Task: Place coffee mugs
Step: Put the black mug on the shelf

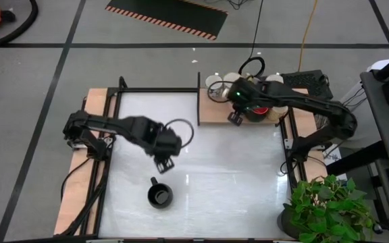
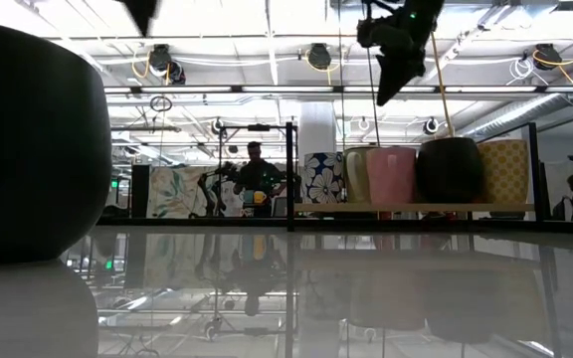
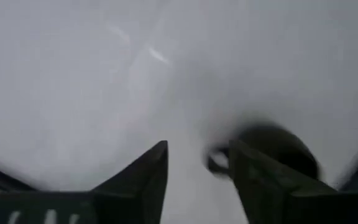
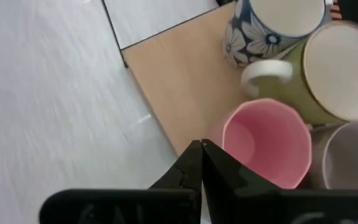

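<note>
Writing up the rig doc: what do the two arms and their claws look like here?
Both arms are black, jointed segments with dark cables looped alongside. The right arm shows a small green light near its wrist. The left claw has two dark wedge-shaped fingers tapering to points, and the right claw has the same dark tapered fingers. No other markings are legible.

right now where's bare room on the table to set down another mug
Most of the white tabletop is bare: the stretch between the black mug and the right frame, and the far-left corner behind the left gripper. The wooden shelf is crowded where the right gripper hovers beside the pink mug.
</note>
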Robot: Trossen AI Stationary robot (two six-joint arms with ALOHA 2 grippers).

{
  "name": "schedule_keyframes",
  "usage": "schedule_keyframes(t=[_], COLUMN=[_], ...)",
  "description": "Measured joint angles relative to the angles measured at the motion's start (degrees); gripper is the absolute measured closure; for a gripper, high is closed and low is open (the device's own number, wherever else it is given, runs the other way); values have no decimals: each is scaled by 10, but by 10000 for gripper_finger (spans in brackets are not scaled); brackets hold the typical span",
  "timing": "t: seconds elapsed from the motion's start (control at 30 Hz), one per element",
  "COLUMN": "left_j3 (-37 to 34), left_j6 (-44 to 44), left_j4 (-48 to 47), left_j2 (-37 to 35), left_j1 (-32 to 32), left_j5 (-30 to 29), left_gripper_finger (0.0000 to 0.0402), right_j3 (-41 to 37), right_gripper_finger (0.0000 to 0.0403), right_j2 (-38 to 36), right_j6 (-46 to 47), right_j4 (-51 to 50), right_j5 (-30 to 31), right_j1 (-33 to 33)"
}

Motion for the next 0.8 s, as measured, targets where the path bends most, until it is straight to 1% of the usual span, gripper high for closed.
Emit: schedule_keyframes(t=[0.1,0.2,0.3,0.33,0.37,0.5,0.57,0.67,0.8], left_j3=[-41,-87,-119,-128,-134,-151,-161,-174,-217], left_j6=[-99,-188,-238,-254,-271,-329,-352,-385,-455], left_j4=[13,46,81,100,117,176,193,185,189], left_j2=[-4,-1,-2,-3,-3,-2,-2,-3,-2], left_j1=[-24,-40,-57,-63,-67,-78,-81,-85,-96], left_j5=[70,125,185,196,202,198,196,193,221], left_gripper_finger=[194,162,141,136,133,131,131,130,130], right_j3=[-53,-111,-156,-167,-175,-186,-186,-186,-186], right_gripper_finger=[403,403,403,403,403,403,403,403,403], right_j2=[-31,-57,-76,-82,-87,-98,-106,-116,-130], right_j6=[17,44,76,85,94,114,115,110,109], right_j4=[40,74,92,94,96,93,98,106,105], right_j5=[0,-4,-45,-62,-78,-135,-143,-151,-151], right_j1=[-1,-1,-1,-1,-1,0,0,0,0])
